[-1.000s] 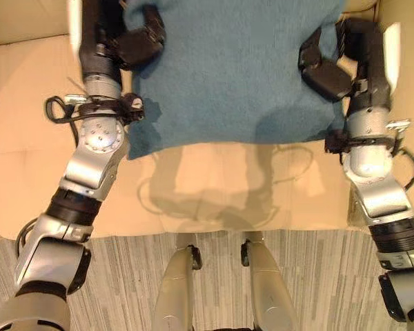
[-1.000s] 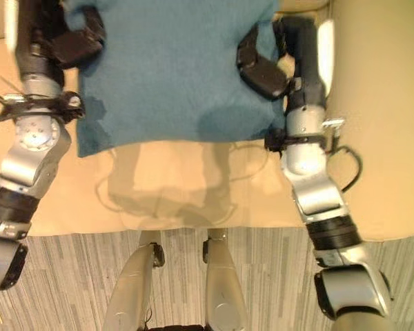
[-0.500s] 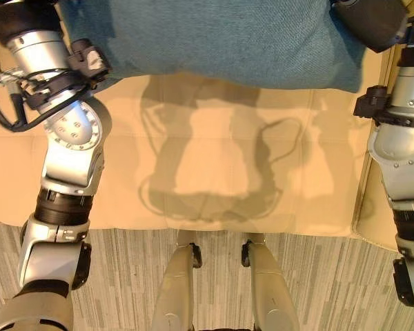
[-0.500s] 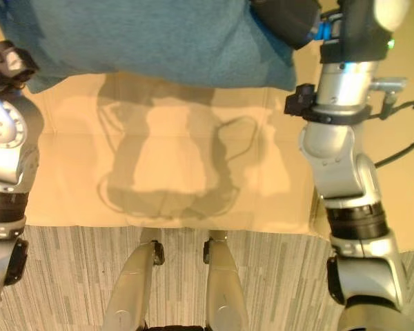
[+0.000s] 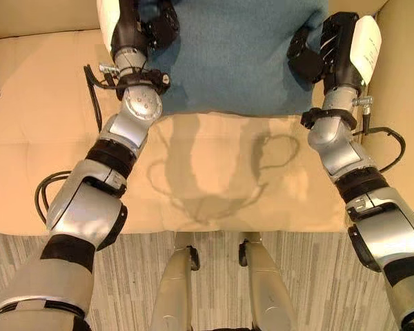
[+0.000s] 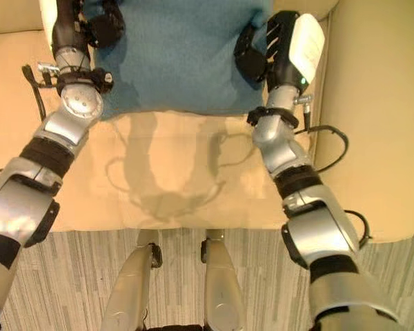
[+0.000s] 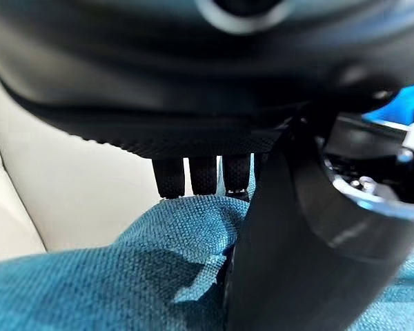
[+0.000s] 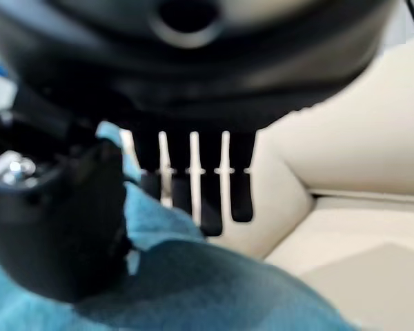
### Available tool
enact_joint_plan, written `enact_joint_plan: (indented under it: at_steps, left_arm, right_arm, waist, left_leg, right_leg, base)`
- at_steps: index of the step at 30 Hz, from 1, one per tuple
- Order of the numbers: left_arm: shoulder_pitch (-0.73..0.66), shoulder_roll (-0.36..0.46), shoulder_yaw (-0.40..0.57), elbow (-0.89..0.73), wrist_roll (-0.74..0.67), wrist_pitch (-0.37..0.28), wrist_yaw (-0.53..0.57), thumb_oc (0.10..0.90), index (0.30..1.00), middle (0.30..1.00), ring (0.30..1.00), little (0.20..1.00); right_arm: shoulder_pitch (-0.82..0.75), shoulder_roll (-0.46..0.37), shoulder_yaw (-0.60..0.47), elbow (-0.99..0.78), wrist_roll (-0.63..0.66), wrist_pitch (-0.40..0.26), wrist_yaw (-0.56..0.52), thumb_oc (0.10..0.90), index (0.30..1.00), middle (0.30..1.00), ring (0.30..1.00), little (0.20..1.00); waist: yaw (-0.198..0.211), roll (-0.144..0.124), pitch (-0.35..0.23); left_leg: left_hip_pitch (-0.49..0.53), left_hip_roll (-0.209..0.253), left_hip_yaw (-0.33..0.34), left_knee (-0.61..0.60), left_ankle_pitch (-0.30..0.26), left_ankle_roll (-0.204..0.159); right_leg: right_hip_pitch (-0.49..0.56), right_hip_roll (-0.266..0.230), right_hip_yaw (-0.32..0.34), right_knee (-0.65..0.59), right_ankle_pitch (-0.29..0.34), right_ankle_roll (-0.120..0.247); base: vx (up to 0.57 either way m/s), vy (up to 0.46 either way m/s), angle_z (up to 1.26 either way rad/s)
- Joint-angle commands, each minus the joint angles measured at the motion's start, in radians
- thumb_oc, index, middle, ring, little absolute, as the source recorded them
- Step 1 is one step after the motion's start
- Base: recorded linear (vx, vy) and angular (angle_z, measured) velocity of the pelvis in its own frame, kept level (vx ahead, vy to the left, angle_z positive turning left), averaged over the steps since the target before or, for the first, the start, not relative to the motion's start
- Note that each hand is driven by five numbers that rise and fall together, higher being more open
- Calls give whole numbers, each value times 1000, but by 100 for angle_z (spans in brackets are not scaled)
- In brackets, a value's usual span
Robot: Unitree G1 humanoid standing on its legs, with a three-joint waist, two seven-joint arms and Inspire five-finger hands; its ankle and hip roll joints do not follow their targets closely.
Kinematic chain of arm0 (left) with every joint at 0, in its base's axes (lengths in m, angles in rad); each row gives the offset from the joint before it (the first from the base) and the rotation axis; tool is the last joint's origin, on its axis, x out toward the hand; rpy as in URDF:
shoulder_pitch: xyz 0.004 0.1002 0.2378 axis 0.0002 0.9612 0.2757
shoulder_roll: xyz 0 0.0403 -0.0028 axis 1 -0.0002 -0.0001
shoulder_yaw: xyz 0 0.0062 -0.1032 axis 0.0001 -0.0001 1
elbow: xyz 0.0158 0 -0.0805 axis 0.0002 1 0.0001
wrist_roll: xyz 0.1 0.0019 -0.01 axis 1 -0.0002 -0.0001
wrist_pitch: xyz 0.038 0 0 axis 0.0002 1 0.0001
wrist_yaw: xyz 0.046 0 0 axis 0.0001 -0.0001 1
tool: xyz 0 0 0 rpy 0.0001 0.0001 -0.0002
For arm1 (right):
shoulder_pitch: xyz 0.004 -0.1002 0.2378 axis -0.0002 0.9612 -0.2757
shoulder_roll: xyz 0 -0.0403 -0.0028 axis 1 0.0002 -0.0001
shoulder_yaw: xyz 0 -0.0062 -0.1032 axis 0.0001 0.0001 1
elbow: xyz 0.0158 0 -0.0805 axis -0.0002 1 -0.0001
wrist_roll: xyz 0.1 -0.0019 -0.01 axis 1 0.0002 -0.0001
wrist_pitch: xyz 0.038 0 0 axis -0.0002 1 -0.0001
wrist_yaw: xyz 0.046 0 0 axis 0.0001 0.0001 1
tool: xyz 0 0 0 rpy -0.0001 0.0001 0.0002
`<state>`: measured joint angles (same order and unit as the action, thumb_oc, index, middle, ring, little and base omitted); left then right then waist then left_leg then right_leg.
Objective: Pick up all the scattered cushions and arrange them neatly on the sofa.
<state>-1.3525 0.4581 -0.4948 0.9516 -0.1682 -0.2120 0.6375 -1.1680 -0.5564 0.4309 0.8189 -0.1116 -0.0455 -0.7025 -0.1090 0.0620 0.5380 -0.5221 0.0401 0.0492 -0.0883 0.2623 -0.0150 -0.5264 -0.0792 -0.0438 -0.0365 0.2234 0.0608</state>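
A: Where does the teal cushion (image 5: 234, 55) lie?

B: On the beige sofa (image 5: 48, 158), at the rear of the seat and close to the backrest, with its near edge running across the seat cushion. The sofa's armrest (image 6: 379, 117) rises on the robot's right, and striped grey carpet (image 5: 317, 283) shows in front of the seat.

A: How does the left hand (image 5: 159, 24) meet it?

B: It grips the cushion's left edge. In the left wrist view the fingers (image 7: 203, 176) reach over the far side of the teal fabric while the thumb (image 7: 290, 227) presses on the near side, so the edge is pinched between them.

A: And the right hand (image 5: 310, 52)?

B: It grasps the cushion's right edge in the same way. The right wrist view shows the fingers (image 8: 207, 186) extending behind the teal fabric and the thumb (image 8: 69, 221) lying on its front face, the fabric caught between the two; the pale backrest and seat of the sofa appear beyond the fingers.

A: Is the cushion upright or flat?

B: This cannot be told from the views.
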Motion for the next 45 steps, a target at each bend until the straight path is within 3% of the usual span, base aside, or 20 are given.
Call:
enact_joint_plan:
  at_steps: [1, 6, 12, 13, 14, 15, 16, 17, 18, 19, 21, 22, 28, 31, 34, 39, 42, 45]
  left_arm:
    - [-143, -23, 76, 70, -12, -37, 32, 400, 300, 300, 300, 300]
    - [-141, -8, 86, 57, -20, -41, 50, 400, 300, 300, 300, 300]
    - [-142, -16, 123, -26, 21, -27, 160, 400, 300, 300, 300, 300]
    - [-140, -27, 132, -32, 27, -14, 166, 472, 408, 408, 408, 408]
    - [-138, -27, 133, -34, 27, -13, 166, 471, 406, 406, 406, 406]
    - [-131, -32, 139, -44, 20, -13, 165, 510, 465, 465, 465, 465]
    - [-115, -44, 160, -57, -47, -27, 134, 800, 900, 900, 900, 900]
    - [-116, -59, 170, -23, -127, -22, 80, 800, 900, 900, 900, 900]
    - [-119, -57, 170, -18, -133, -24, 75, 800, 900, 900, 900, 900]
    - [-103, -75, 174, 44, -251, 11, -58, 800, 900, 900, 900, 900]
    - [-90, -83, 158, 47, -217, 42, -99, 800, 900, 900, 900, 900]
    - [-39, -107, 178, 37, -197, 72, -108, 800, 900, 900, 900, 900]
    - [-5, -118, 222, 139, -150, 162, -116, 800, 900, 900, 900, 900]
    - [23, -105, 239, 123, -153, 156, -129, 800, 900, 900, 900, 900]
    - [54, -98, 292, 67, -249, 109, -114, 800, 900, 900, 900, 900]
    - [272, -72, 339, -266, -225, 40, -66, 800, 900, 900, 900, 900]
    - [344, -76, 356, -337, -241, 28, -62, 800, 900, 900, 900, 900]
    - [369, -70, 364, -374, -225, 35, -72, 800, 900, 900, 900, 900]
  right_arm:
    - [-185, 13, -40, -36, 31, -58, -116, 400, 300, 300, 300, 300]
    - [-187, 6, -36, -48, 39, -65, -116, 400, 300, 300, 300, 300]
    - [-158, 5, -48, -88, 23, -82, -141, 400, 300, 300, 300, 300]
    - [-130, 8, -44, -94, 6, -74, -138, 400, 300, 300, 300, 300]
    - [-128, 8, -44, -96, 4, -73, -139, 400, 300, 300, 300, 300]
    - [-114, 9, -48, -106, -3, -66, -138, 499, 448, 448, 448, 448]
    - [-95, 15, -60, -100, 5, -53, -142, 734, 801, 801, 801, 801]
    - [-92, 22, -66, -88, 33, -53, -130, 800, 900, 900, 900, 900]
    - [-93, 21, -66, -88, 34, -53, -129, 800, 900, 900, 900, 900]
    - [-66, 36, -85, -90, 98, -50, -89, 800, 900, 900, 900, 900]
    - [-31, 31, -92, -104, 103, -45, -57, 800, 900, 900, 900, 900]
    - [57, 18, -127, -175, 95, -32, -19, 800, 900, 900, 900, 900]
    - [147, 23, -197, -225, 139, -51, 5, 800, 900, 900, 900, 900]
    - [199, 12, -204, -281, 124, -49, 34, 800, 900, 900, 900, 900]
    - [267, 13, -226, -342, 127, -62, 41, 800, 900, 900, 900, 900]
    - [480, 48, -299, -468, 166, -120, 83, 800, 900, 900, 900, 900]
    - [547, 81, -329, -505, 186, -141, 88, 800, 900, 900, 900, 900]
    - [653, 133, -323, -627, 268, -256, 210, 800, 900, 900, 900, 900]
  waist:
    - [1, -44, -125]
    - [0, -47, -126]
    - [-4, -48, -128]
    - [-5, -46, -127]
    - [-5, -46, -128]
    - [-6, -46, -127]
    - [-6, -44, -126]
    - [-7, -42, -127]
    - [-7, -41, -126]
    - [-10, -34, -122]
    - [-9, -32, -122]
    - [-12, -31, -127]
    - [-20, -27, -137]
    - [-19, -22, -140]
    - [-20, -20, -145]
    - [-9, -18, -149]
    - [-8, -18, -151]
    - [-19, -27, -154]
  left_leg:
    - [-45, 9, -6, 137, -212, -34]
    - [-46, 11, -6, 131, -208, -35]
    - [-46, 10, -11, 123, -205, -37]
    - [-44, 10, -11, 123, -205, -37]
    - [-43, 10, -12, 122, -206, -37]
    - [-42, 11, -12, 124, -206, -36]
    - [-38, 11, -10, 131, -211, -35]
    - [-36, 11, -10, 136, -212, -34]
    - [-35, 11, -10, 136, -212, -34]
    - [-30, 11, -8, 141, -214, -32]
    - [-24, 10, -9, 142, -216, -31]
    - [-14, 6, -10, 148, -225, -28]
    - [-18, 3, -7, 169, -239, -25]
    - [-16, 3, -4, 179, -245, -24]
    - [-5, 3, -4, 181, -249, -22]
    - [9, 0, -7, 185, -259, -15]
    - [10, 0, -4, 188, -262, -13]
    - [5, 4, -4, 192, -261, -13]
  right_leg:
    - [-3, -55, -1, 52, -150, 47]
    - [-11, -55, -1, 53, -149, 46]
    - [-12, -51, -2, 48, -151, 44]
    - [-10, -50, -3, 48, -153, 43]
    - [-9, -49, -3, 48, -153, 43]
    - [-7, -49, -3, 49, -154, 42]
    - [-1, -49, -2, 52, -156, 40]
    - [3, -49, -1, 55, -156, 39]
    - [3, -49, -1, 55, -156, 39]
    - [12, -50, 0, 57, -157, 40]
    - [20, -52, -1, 58, -159, 39]
    - [30, -52, -2, 64, -165, 38]
    - [27, -54, 10, 76, -168, 37]
    - [32, -54, 11, 77, -171, 38]
    - [43, -53, 10, 79, -175, 36]
    - [57, -55, 2, 79, -186, 31]
    - [59, -55, 2, 80, -187, 29]
    - [55, -53, 0, 81, -186, 27]
  base:
    - [4, -6, -3]
    - [4, -11, -6]
    - [0, 0, 0]
    - [0, 0, 0]
    - [0, 0, 0]
    - [0, 0, 0]
    - [0, -6, -3]
    - [0, 0, 0]
    - [0, 0, 0]
    - [0, 0, 0]
    - [15, -17, 0]
    - [30, -33, 4]
    - [7, -11, 5]
    - [9, -4, -6]
    - [30, -27, -3]
    - [20, -8, 0]
    - [0, 0, 0]
    - [-2, -4, -4]
